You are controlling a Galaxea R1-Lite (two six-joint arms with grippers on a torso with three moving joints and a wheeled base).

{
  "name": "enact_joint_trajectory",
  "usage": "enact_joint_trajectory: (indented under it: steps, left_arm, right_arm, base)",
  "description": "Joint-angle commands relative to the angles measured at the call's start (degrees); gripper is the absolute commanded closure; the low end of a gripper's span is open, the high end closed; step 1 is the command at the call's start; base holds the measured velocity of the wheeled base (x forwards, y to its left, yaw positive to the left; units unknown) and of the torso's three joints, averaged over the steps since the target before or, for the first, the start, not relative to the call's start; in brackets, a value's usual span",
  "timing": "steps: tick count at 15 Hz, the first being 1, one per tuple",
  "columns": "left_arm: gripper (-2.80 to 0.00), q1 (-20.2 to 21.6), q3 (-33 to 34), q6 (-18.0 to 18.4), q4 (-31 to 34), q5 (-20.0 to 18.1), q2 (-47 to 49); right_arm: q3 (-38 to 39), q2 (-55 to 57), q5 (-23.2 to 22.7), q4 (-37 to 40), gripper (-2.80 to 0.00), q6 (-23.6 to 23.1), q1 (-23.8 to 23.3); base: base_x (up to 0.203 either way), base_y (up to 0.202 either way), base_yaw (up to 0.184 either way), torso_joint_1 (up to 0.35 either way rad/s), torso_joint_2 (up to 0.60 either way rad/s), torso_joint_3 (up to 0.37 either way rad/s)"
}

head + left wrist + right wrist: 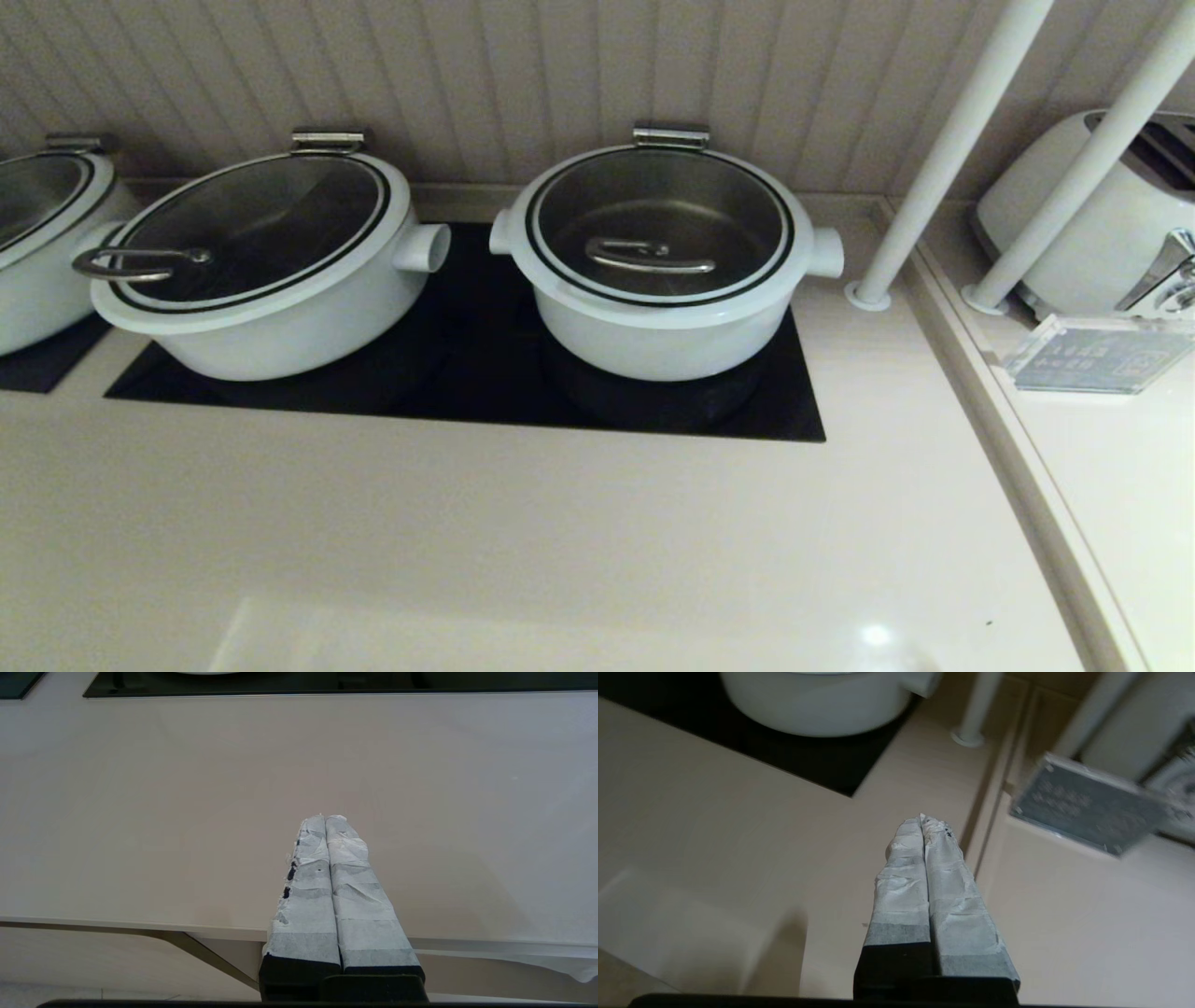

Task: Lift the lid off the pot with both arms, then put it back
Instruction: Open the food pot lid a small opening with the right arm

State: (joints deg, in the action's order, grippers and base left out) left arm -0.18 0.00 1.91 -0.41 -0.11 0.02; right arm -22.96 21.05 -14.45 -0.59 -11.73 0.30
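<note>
Lid seated on pot; both grippers closed and clear of it, low over the bench.

The round glass lid with white rim and steel bar handle point(659, 229) sat flat on the round white pot with stubby side handles point(665, 336), which stood on the black glass cooktop panel point(485, 392) near the back wall. A wider oval white pot with loop-handled lid point(266, 271) stood just to its left. The left gripper point(325, 819) hovered over the beige bench point(187, 812), taped fingers pressed together, holding nothing. The right gripper point(922, 820) likewise had its fingers together, empty, short of the pot and near a clear acrylic sign block point(1087, 805).
</note>
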Motion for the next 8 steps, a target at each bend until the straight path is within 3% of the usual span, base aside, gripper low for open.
enact_joint_trajectory:
  steps: [1, 6, 8]
  left_arm:
    - [0.0, 0.0, 0.0, 0.0, 0.0, 0.0, 0.0]
    - [0.0, 0.0, 0.0, 0.0, 0.0, 0.0, 0.0]
    - [0.0, 0.0, 0.0, 0.0, 0.0, 0.0, 0.0]
  right_arm:
    - [-2.7, 9.5, -3.9, -1.5, 0.0, -1.0, 0.0]
    - [-5.8, 25.1, -13.0, -12.8, 0.0, -1.5, 0.3]
    - [-6.3, 31.3, -14.5, -18.9, 0.0, -1.4, 3.3]
  base:
    - [0.0, 0.0, 0.0, 0.0, 0.0, 0.0]
    - [0.0, 0.0, 0.0, 0.0, 0.0, 0.0]
    - [0.0, 0.0, 0.0, 0.0, 0.0, 0.0]
